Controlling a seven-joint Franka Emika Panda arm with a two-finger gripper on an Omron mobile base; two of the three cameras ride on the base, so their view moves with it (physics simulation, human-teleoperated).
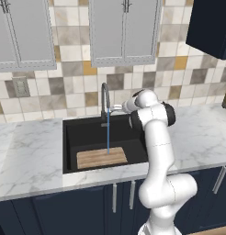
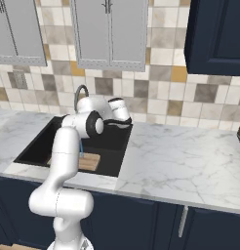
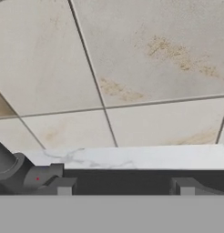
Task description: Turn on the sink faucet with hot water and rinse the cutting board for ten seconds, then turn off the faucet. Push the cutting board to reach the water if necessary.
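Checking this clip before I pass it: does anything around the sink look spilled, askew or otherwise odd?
Nothing stands out. The water falls straight from the faucet onto the cutting board, which lies flat on the floor of the sink, roughly square to its walls. No water shows on the counter.
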